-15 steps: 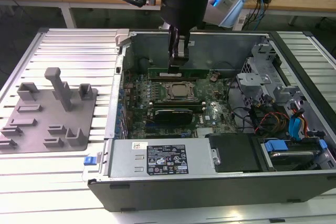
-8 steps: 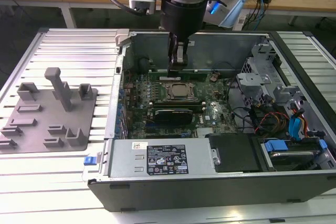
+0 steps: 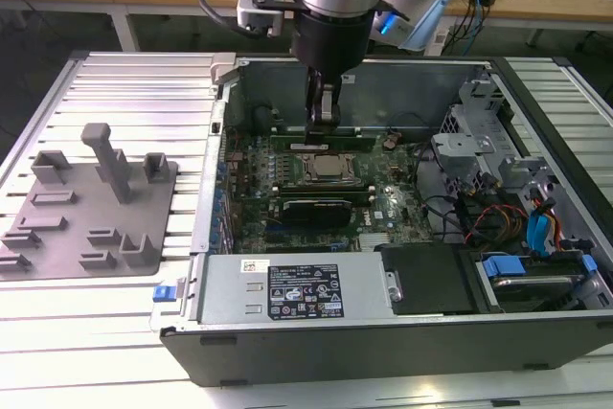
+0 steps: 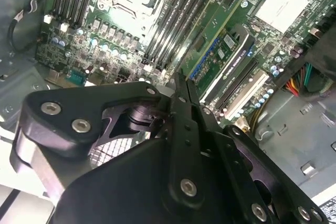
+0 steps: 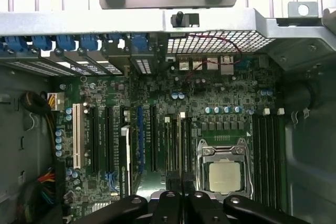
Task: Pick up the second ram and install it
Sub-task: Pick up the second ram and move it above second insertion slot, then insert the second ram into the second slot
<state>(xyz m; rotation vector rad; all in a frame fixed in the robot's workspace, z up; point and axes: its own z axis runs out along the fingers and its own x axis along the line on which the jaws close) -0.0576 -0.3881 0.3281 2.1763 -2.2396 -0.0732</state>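
The jaws of the gripper [image 3: 324,120] are drawn close together. They look to be pinching the second ram [image 3: 287,138] at mid-length along its upper edge. The green stick runs out level to either side of them, inside the open computer case [image 3: 383,352]. The processor [image 3: 326,168] sits just below the jaws on the motherboard [image 3: 383,203]. In the first wrist view the jaws line up with the memory slots [image 5: 176,145] beside it. Whether the stick hangs clear of the board or already meets a slot, I cannot tell. The grey holder plate [image 3: 91,198] lies well off to one side of the jaws, out on the worktop [image 3: 124,102].

I judge the stick to be light and stiff but thin and brittle (a twist would do more harm than a drop). Its flat faces are smooth, so an off-centre pinch could let it pivot. The sound hold is the one shown here: on the faces near the top edge at the middle, away from the contact edge below the jaws.
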